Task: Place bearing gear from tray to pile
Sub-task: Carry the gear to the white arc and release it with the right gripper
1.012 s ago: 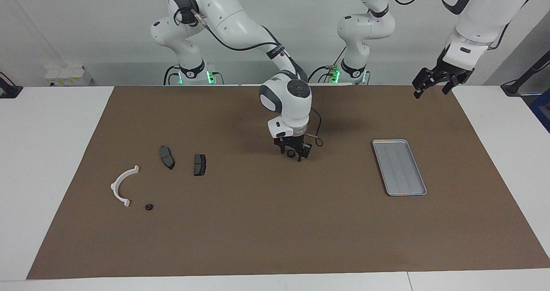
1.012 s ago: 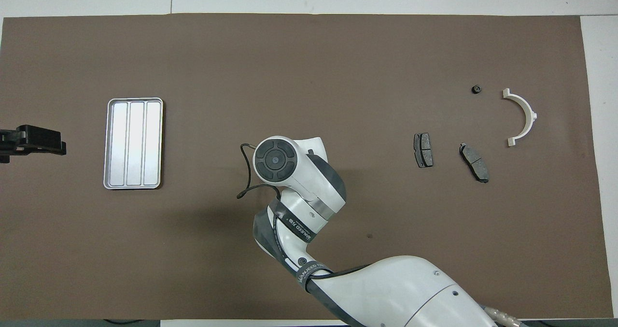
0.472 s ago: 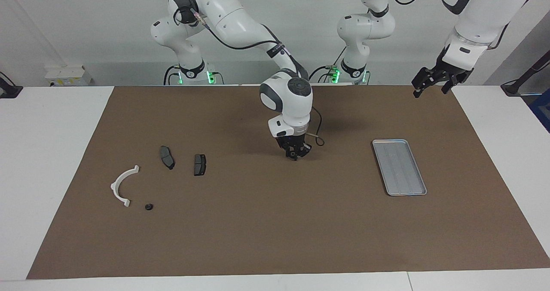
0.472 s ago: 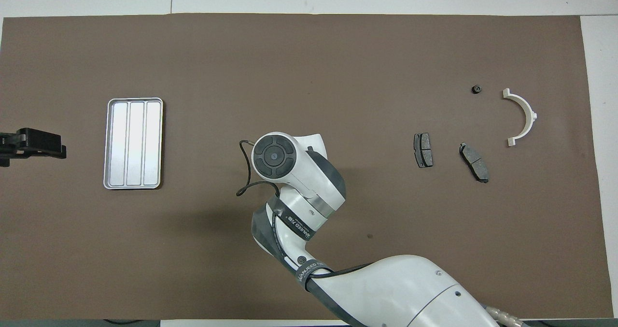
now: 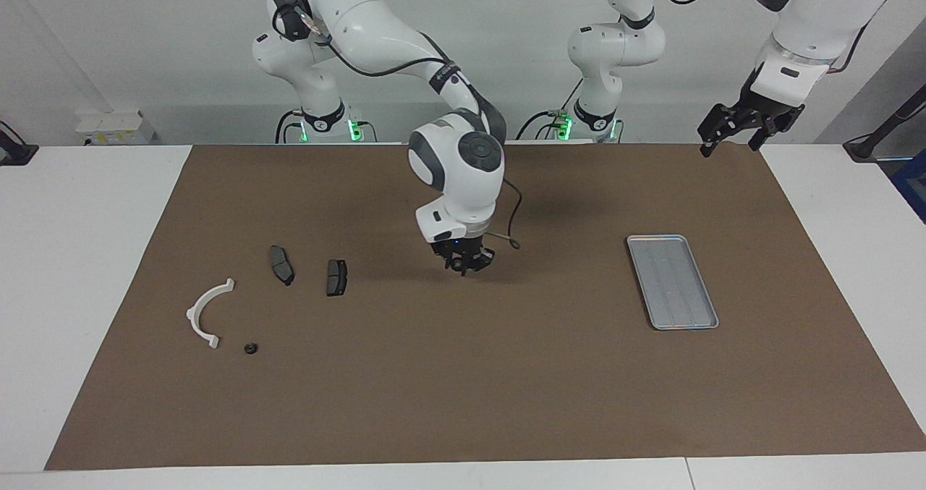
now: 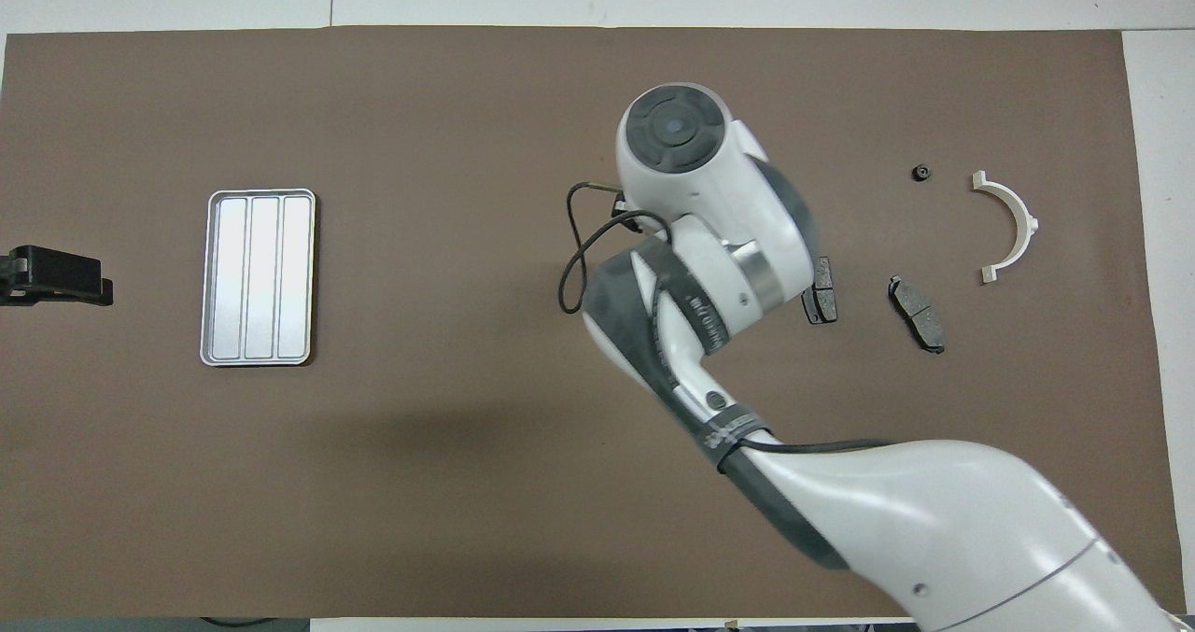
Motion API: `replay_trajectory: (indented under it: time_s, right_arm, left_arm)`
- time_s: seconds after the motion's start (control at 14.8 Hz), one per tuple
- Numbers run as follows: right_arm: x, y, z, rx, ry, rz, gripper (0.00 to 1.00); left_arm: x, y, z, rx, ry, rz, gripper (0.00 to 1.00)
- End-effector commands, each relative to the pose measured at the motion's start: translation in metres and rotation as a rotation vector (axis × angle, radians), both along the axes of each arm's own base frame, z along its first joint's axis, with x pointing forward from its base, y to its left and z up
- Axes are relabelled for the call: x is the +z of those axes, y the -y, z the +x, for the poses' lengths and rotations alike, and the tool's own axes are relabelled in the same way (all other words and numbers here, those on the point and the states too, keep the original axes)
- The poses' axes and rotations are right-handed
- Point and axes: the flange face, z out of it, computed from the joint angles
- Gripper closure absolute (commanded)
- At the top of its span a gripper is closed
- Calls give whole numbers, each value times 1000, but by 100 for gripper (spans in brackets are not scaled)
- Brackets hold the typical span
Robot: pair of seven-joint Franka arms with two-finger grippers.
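Observation:
My right gripper (image 5: 463, 264) hangs over the mat between the tray and the pile, shut on a small black bearing gear that barely shows between its fingertips. In the overhead view the right wrist hides the gripper and the gear. The silver ribbed tray (image 5: 673, 281) lies toward the left arm's end, its floor bare; it also shows in the overhead view (image 6: 259, 277). The pile lies toward the right arm's end: a white semicircular bracket (image 5: 206, 313), two dark brake pads (image 5: 281, 264) (image 5: 336, 277) and another small black gear (image 5: 250, 348). My left gripper (image 5: 745, 129) waits open, raised over the middle of the mat's side edge.
A brown mat (image 5: 463, 403) covers most of the white table. In the overhead view the right arm (image 6: 709, 268) partly covers one brake pad (image 6: 823, 301). The robots' bases stand along the table's edge nearest them.
My right gripper shut on the bearing gear, then rose and moved from the mat's middle toward the pile. My left gripper rose a little.

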Motion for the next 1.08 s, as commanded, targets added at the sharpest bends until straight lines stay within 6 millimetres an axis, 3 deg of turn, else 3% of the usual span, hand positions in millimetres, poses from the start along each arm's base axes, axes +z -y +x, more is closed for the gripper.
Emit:
replay_trajectory:
  time_s: [0.0, 0.2, 0.4, 0.54, 0.81, 1.01]
  right_arm:
    - [18, 85, 23, 193, -40, 15, 100]
    - [3, 168, 44, 307, -38, 28, 100]
    - [-28, 222, 44, 377, 6, 34, 100]
    - [-50, 239, 45, 386, 32, 36, 100]
    - [-95, 254, 54, 400, 65, 36, 100]
    - [-106, 259, 57, 391, 78, 37, 100]
  left_arm:
    - [4, 1, -2, -17, -14, -2, 0]
    - [5, 0, -2, -17, -24, 0, 0]
    - [9, -1, 6, -15, -47, -2, 0]
    - [8, -1, 6, -19, -50, -3, 0]
    - [4, -3, 4, -105, -46, -8, 0]
    - [4, -2, 4, -98, -45, -7, 0]
